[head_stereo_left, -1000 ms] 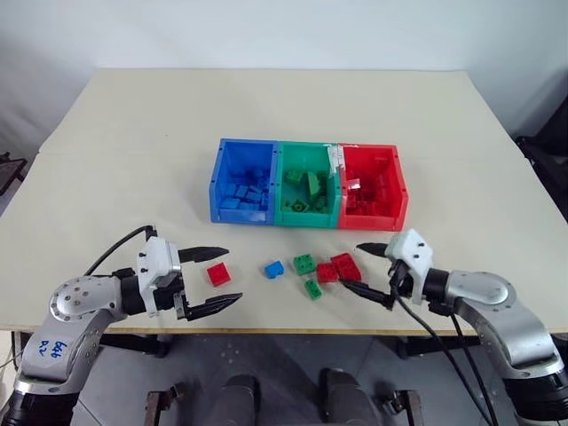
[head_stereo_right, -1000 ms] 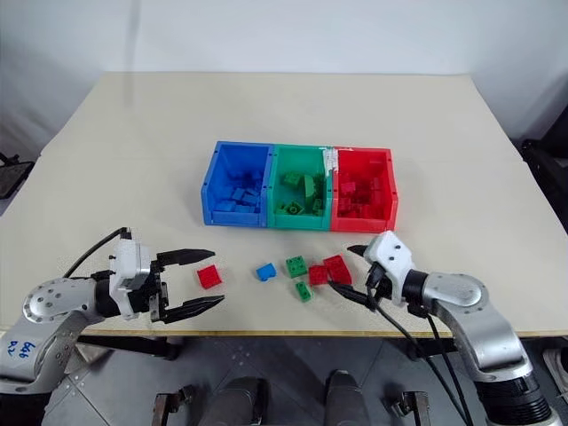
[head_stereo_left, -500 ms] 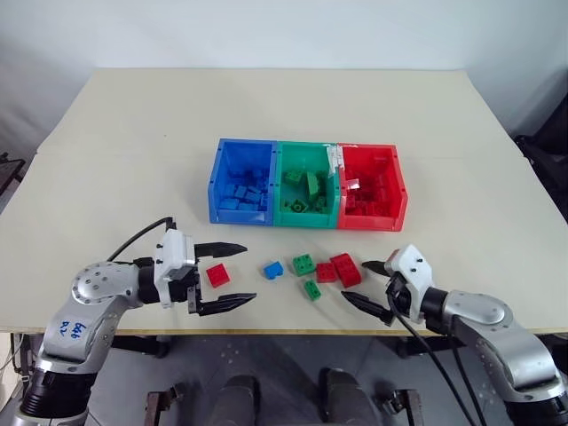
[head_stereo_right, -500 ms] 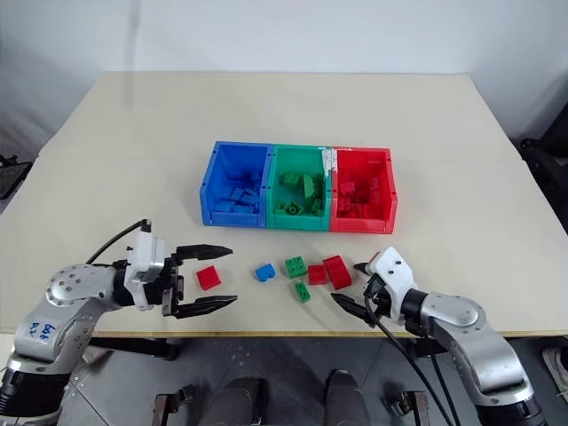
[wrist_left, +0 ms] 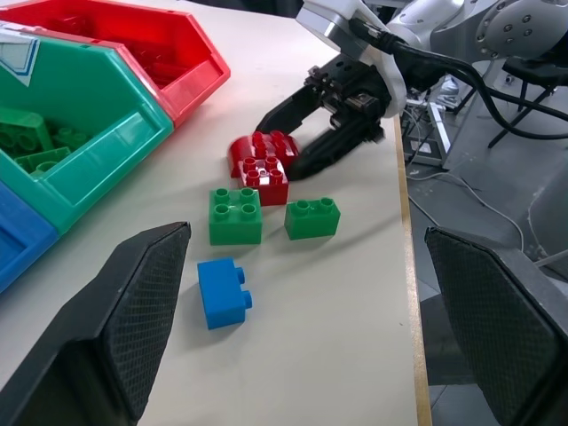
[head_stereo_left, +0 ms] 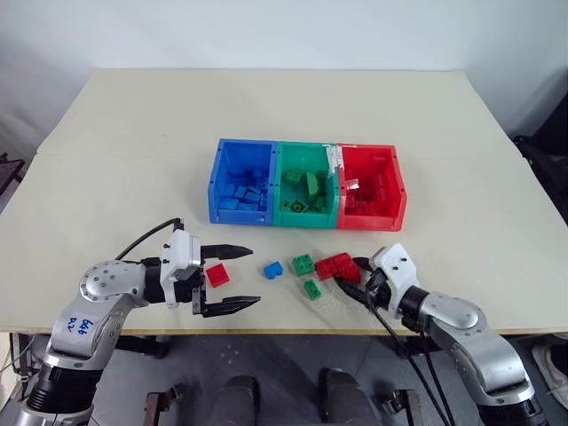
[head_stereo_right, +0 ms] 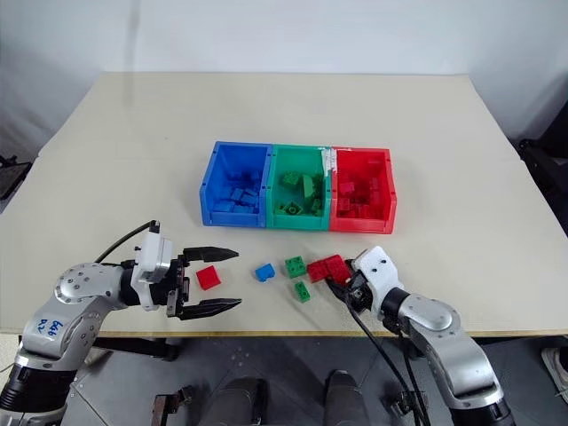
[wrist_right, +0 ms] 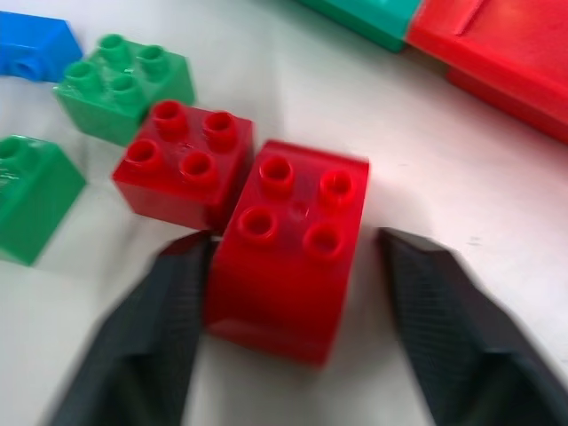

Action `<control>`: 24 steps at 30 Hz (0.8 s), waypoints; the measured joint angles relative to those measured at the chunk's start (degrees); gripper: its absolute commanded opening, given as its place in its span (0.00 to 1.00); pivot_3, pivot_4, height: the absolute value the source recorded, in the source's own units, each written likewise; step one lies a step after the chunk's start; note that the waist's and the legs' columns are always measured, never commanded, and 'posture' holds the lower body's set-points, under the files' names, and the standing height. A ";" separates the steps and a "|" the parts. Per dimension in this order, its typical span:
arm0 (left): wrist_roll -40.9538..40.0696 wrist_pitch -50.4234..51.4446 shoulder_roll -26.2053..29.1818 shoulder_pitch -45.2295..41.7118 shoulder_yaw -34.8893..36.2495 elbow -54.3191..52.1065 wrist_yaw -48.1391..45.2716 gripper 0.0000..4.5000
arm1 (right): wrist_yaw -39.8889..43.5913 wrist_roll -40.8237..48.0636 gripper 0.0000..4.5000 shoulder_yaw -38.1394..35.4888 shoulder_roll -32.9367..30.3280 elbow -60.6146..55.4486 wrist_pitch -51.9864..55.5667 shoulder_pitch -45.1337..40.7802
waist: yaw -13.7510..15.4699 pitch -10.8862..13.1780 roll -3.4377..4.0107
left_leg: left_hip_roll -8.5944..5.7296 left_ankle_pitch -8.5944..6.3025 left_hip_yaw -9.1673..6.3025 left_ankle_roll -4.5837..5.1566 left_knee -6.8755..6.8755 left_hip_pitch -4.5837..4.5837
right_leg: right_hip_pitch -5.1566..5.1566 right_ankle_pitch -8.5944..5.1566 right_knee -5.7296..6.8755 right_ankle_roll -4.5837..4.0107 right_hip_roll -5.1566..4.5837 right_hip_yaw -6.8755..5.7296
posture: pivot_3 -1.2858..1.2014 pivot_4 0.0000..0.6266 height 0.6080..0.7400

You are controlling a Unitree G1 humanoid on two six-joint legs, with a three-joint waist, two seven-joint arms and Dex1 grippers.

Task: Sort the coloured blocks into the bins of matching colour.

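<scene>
There are 3 bins, joined in a row mid-table: blue bin, green bin, red bin. Each holds a heap of blocks of its own colour, too tangled to count.

6 blocks lie loose on the table, between the bins and the near edge: 3 red, 2 green, 1 blue. The lone red block sits to the left. The blue block comes next, then 1 green block with the other green block nearer the edge. The small red block touches the big red block.

The left gripper hovers level with its jaws spread wide and empty, and the lone red block lies between its 2 fingers. The right gripper straddles the big red block with its jaws narrowed. One finger is against the block's side, while the other finger stands a little apart, so nothing is clamped yet.

The loose blocks lie close to the near edge, and the second green block is the closest. Wide bare tabletop stretches behind the bins and to both sides.

The top is pale beige and matte. Behind it stands a white wall, with dark furniture at the far right.
</scene>
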 measured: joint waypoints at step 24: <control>-0.59 -5.43 -2.05 10.34 13.77 -0.39 8.61 1.00 | 2.56 -1.56 0.62 -7.81 0.53 31.02 -14.17 -30.15 | -0.74 0.01 0.02 | -0.04 0.12 0.08 -0.27 -0.32 -0.33 | -0.55 -0.05 0.21 -0.09 -0.12 -0.10 | 0.52 0.24 1.00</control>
